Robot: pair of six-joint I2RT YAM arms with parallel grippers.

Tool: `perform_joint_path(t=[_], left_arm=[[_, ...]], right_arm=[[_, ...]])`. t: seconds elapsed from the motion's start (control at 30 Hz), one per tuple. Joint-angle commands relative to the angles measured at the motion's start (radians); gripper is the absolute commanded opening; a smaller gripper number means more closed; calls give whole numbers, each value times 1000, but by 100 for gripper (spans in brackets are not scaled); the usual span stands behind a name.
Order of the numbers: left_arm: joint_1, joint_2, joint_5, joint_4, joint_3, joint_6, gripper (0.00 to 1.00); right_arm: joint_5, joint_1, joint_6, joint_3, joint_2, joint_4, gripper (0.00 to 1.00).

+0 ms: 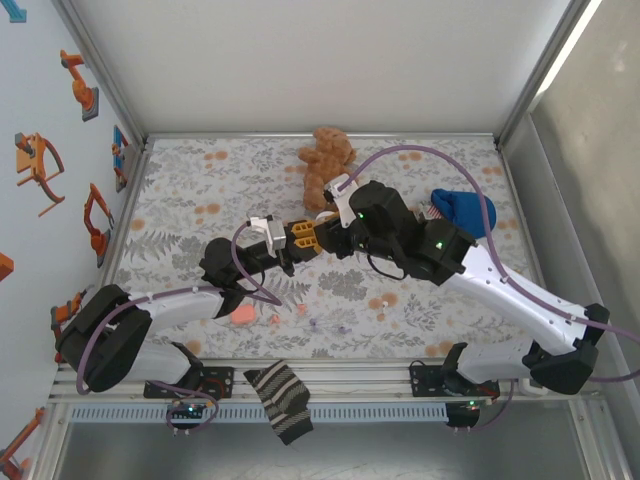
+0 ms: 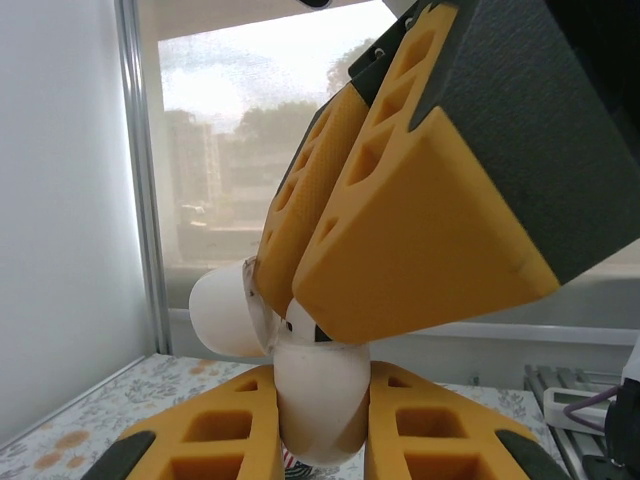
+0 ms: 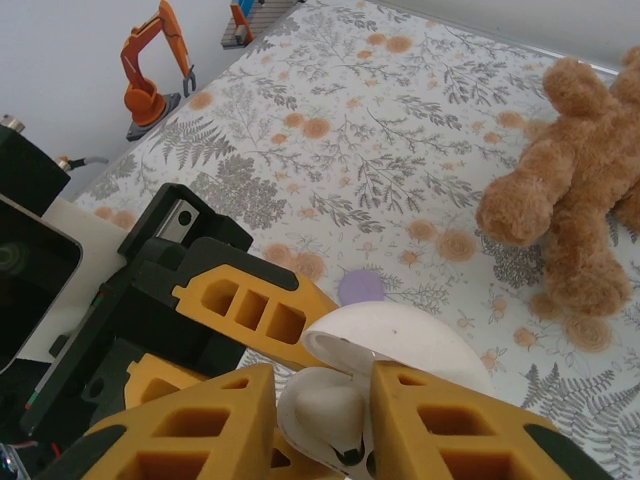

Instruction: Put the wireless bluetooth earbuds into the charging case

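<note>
Draped over the near rail at bottom centre of the top view: a striped knitted sock [image 1: 280,400]. Just beyond, lower left on the fern-and-flower patterned desk [image 1: 200,190], a small salmon-pink plastic pebble [image 1: 242,315], with tiny reddish-pink bead-sized bits [image 1: 275,320] to its right. At frame centre, a white glossy plastic clamshell charging case [image 3: 400,345], gripped by the left arm's orange fingers [image 2: 200,440] around its lower half. Pinched narrowly from the other side by the right arm's orange fingers [image 3: 450,420]. Lower half upright, lid swung open toward upper right in the right wrist view. A dark spot inside; contents unclear. Farther on, a flat round purple disc [image 3: 360,287], a brown teddy bear [image 3: 570,210], a blue cloth [image 1: 455,208], and white walls.
</note>
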Motion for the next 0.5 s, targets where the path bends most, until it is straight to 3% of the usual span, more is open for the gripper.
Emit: perform_joint_path(t=[0.0, 0.2, 0.47], left_arm=[[-4, -8, 14, 57, 10, -8, 6], [-5, -8, 6, 56, 0, -8, 6], [-4, -18, -9, 56, -26, -1, 6]], right_arm=[[27, 5, -1, 40, -2, -39, 33], [44, 5, 10, 55, -25, -42, 35], [60, 5, 31, 79, -75, -40, 46]])
